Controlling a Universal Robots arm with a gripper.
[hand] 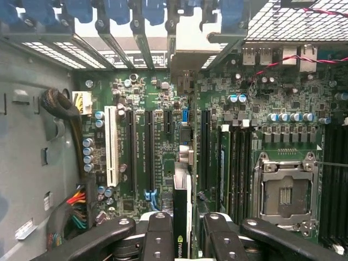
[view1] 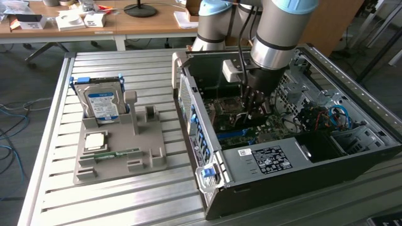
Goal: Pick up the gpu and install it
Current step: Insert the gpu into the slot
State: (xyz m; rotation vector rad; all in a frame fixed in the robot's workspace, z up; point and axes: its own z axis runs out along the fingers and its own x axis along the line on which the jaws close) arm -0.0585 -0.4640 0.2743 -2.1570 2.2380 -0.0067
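Slatted table (view1: 125, 197), open computer case (view1: 372, 141): gpu (hand: 181, 209) pinched edge-on in gripper (hand: 182, 240), long axis along motherboard slots (hand: 133, 152), pointing toward rear panel (hand: 136, 49).

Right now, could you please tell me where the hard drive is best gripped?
Probably its top half, from above, jaws across the flat faces: the hard drive stands upright in the grey holder, its lower end sunk in a slot.
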